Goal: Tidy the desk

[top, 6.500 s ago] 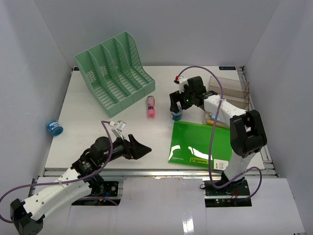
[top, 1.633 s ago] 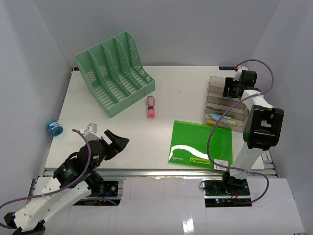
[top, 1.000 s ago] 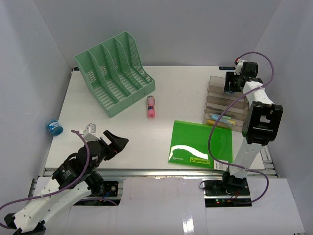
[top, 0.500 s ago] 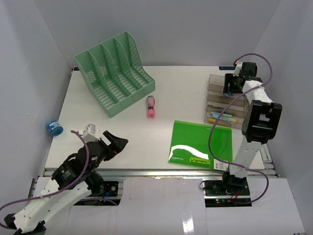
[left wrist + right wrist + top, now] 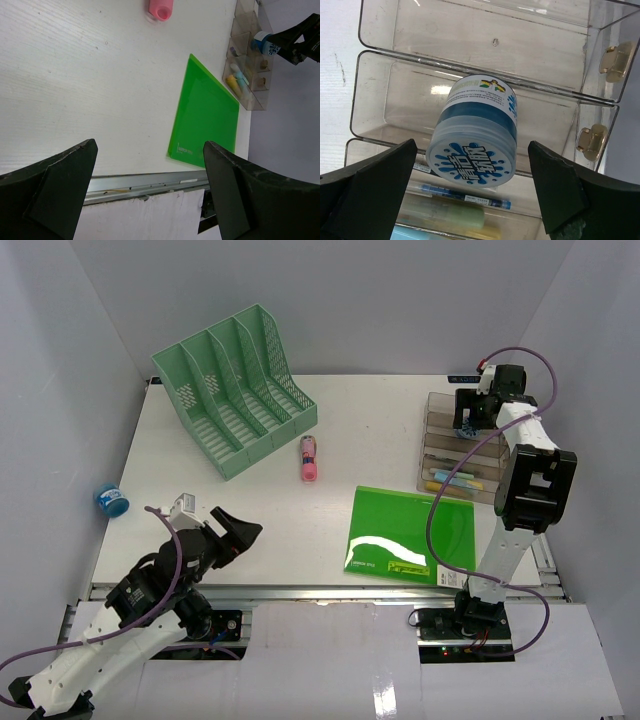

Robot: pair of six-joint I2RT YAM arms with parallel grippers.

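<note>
The white tabletop [image 5: 400, 430] lies flat with its long axis running left to right and a silver rail [image 5: 300, 589] along its near edge. It carries a green file rack [image 5: 232, 390] far left, a pink marker [image 5: 309, 459] mid-table, a green folder [image 5: 410, 535] near right and a clear organizer [image 5: 440, 462] far right. The right hand [image 5: 468, 422] is spread open either side of a blue jar [image 5: 475, 135] in the organizer. The left hand [image 5: 232, 535], open and empty, hovers over the near-left corner.

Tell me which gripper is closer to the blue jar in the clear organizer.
Right. The right gripper hangs open directly over the blue jar, straddling it; the left gripper sits across the desk, near its front left corner.
</note>
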